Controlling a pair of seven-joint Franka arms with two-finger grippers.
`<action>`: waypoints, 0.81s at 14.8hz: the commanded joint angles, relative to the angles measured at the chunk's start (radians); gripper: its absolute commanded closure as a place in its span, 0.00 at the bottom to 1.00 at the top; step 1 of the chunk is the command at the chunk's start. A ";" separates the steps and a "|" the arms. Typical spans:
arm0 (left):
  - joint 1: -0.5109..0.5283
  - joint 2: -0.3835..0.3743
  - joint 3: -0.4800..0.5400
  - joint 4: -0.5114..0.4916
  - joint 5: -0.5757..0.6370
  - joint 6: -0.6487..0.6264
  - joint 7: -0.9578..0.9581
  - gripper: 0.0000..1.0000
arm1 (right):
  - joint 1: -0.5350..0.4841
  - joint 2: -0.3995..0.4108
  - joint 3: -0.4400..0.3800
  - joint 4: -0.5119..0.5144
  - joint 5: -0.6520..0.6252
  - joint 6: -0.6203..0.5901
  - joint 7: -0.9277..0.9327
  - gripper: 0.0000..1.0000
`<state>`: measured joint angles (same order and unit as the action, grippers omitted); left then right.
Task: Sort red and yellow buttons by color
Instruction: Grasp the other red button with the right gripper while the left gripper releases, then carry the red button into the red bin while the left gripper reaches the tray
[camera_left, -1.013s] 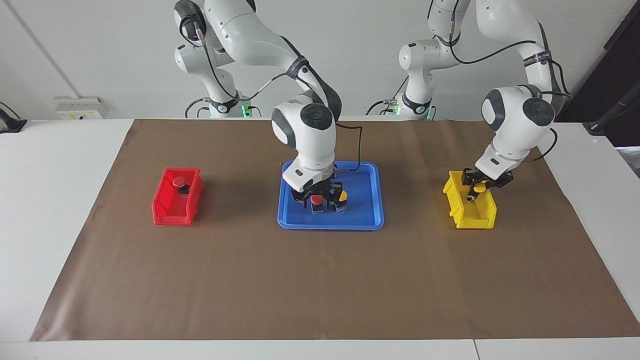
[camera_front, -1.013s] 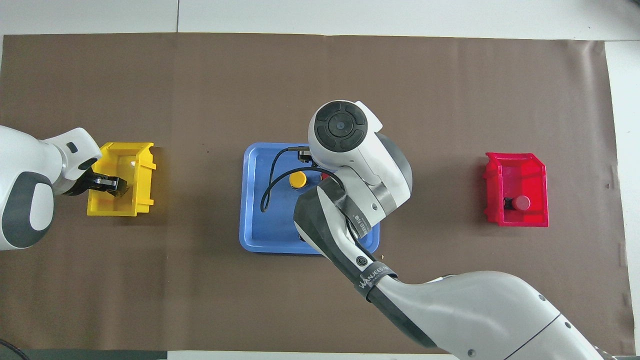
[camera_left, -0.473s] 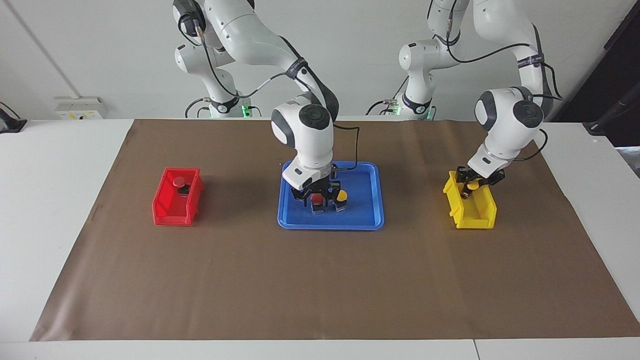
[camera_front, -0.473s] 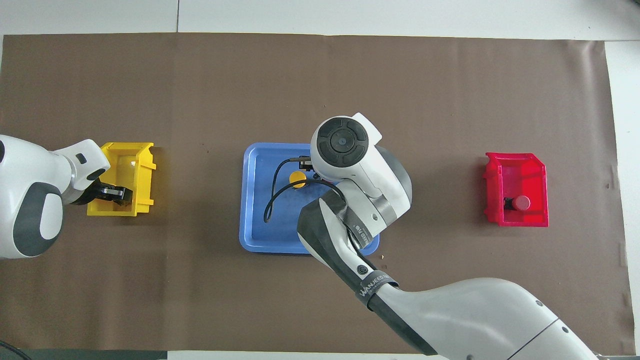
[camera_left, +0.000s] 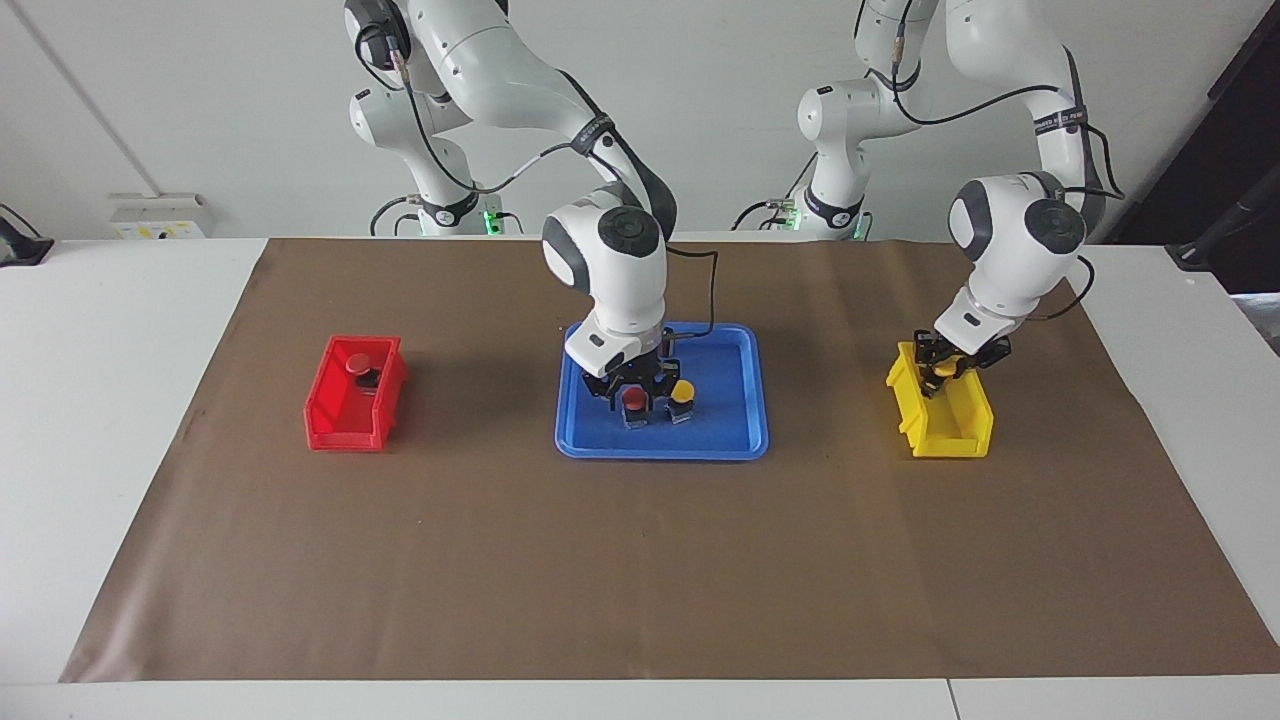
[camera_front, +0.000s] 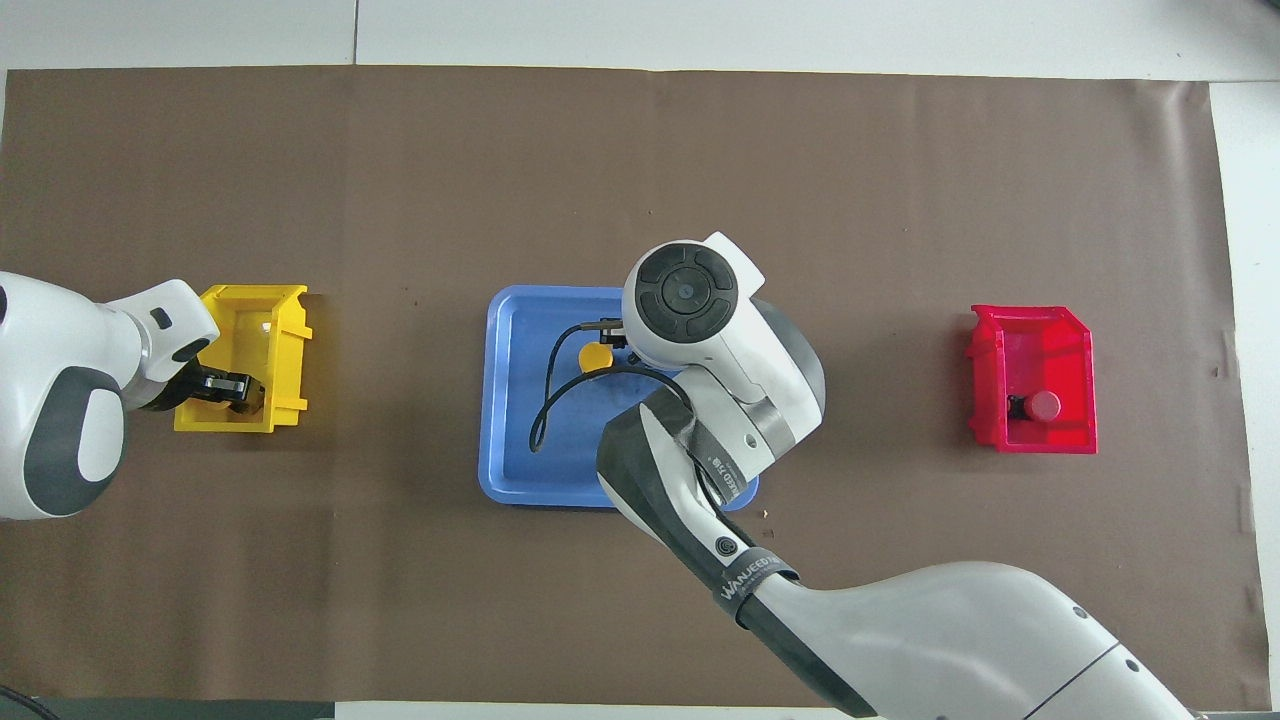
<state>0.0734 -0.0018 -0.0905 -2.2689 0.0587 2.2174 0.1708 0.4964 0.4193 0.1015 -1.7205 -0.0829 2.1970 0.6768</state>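
Buttons sit in three places. One red button (camera_left: 357, 364) lies in the red bin (camera_left: 345, 420) at middle left of the facing view. Another red button (camera_left: 634, 400) and a yellow button (camera_left: 682, 391) stand on the blue tray (camera_left: 740, 440) at centre. The right gripper (camera_left: 634, 392) straddles that red one; whether it has clamped I cannot tell. The left gripper (camera_left: 940, 372) is letting go of a second yellow button (camera_left: 938, 379), lowered into the yellow bin (camera_left: 950, 430) at middle right. Judged half sorted.
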 joint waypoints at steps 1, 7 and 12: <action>0.003 -0.012 -0.003 0.031 0.018 -0.020 -0.001 0.44 | -0.006 -0.028 0.004 -0.033 0.003 0.023 -0.005 0.73; -0.029 -0.015 -0.032 0.333 0.004 -0.370 -0.031 0.00 | -0.105 -0.110 -0.003 0.079 -0.003 -0.251 -0.136 0.84; -0.312 0.026 -0.034 0.299 0.001 -0.200 -0.558 0.00 | -0.390 -0.312 -0.003 -0.002 0.002 -0.460 -0.569 0.84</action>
<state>-0.1239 -0.0127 -0.1342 -1.9520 0.0569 1.9538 -0.2310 0.2074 0.1784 0.0812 -1.6489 -0.0829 1.7566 0.2509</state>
